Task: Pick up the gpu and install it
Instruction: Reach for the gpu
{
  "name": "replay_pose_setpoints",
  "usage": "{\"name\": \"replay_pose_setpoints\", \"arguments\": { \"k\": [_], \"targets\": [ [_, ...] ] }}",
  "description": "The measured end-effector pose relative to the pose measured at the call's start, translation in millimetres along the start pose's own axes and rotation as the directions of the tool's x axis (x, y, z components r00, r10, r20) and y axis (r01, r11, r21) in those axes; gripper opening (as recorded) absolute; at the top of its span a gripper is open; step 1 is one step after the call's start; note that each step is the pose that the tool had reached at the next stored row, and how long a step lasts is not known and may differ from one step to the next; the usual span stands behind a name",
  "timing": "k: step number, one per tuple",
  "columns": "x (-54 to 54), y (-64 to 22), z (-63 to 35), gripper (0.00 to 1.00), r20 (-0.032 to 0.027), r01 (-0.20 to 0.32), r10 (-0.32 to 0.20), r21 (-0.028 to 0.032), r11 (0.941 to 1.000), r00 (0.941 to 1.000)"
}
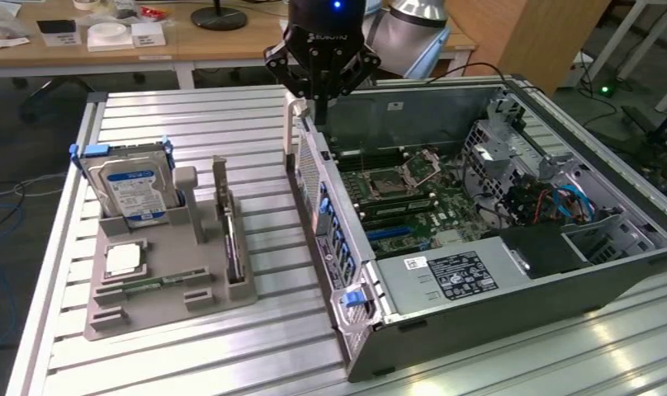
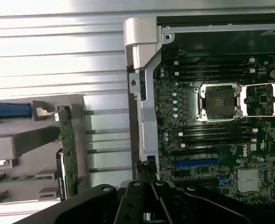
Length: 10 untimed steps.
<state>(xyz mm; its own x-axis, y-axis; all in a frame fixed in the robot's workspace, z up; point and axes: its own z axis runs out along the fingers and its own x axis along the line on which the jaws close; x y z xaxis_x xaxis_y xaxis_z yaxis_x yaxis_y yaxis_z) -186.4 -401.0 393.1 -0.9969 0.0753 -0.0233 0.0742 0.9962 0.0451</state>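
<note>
Both views are brightly lit, apparently from overhead. Hard glare is thrown off the ribbed metal table (image 2: 58,51) beside the pincer (image 1: 320,114), where the ribs are bleached white in the wrist view. The open computer case (image 1: 598,276) beneath the pincer is left dimmer, its inner walls shaded. The pincer's own body is rendered as a dark silhouette.

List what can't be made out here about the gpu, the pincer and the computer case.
- gpu: exterior view, stands edge-on in the gray holder, faces hidden.
- Power supply label: exterior view, print too small to read.
- Hard drive: exterior view, lower part hidden by the holder.
- pincer: exterior view, shut tips overlap the case wall; contact cannot be judged.
</note>
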Motion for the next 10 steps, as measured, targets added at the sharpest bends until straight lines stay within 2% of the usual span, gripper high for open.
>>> {"name": "replay_pose_setpoints", "arguments": {
  "k": [10],
  "targets": [
    [15.2, -1.9, -0.4, 0.11, 0.0, 0.0, 0.0, -0.0001, 1.0, 1.0]
  ]
}}
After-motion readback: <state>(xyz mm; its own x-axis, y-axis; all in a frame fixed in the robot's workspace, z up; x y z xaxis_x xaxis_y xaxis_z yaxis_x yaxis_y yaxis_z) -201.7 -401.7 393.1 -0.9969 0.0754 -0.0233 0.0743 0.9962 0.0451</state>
